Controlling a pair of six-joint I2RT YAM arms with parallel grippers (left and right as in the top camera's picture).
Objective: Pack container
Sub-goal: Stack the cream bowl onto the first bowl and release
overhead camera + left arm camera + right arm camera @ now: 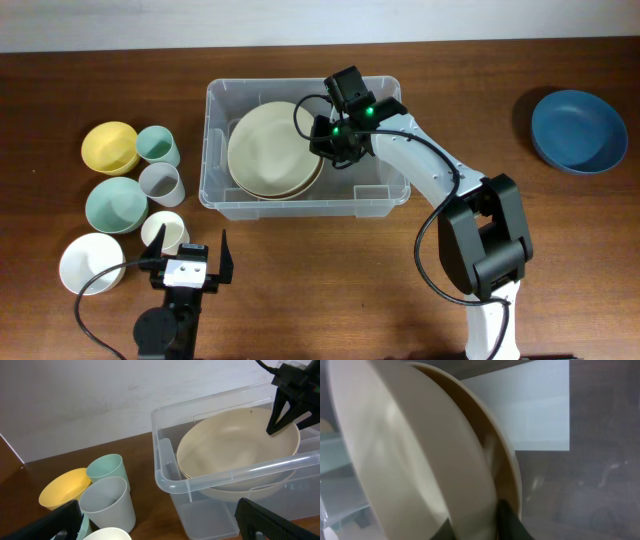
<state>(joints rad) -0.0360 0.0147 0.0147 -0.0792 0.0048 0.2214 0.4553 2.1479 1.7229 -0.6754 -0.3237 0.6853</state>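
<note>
Evidently the right gripper (335, 140) sits at the cream bowls' (265, 150) rim inside the container (215, 150); pinching or free, I cannot tell. Settle the bowls flat on the container's base before withdrawing. The left gripper (190, 256), fingers spread, waits outside the container.

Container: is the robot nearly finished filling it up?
Not yet. Done: two beige bowls sit stacked in the container. In hand: the right gripper is at their rim, but I can't tell if it grips. The left gripper is open and empty. Left to pack: bowls and cups on the table's left side, and a blue bowl on the right.
</note>
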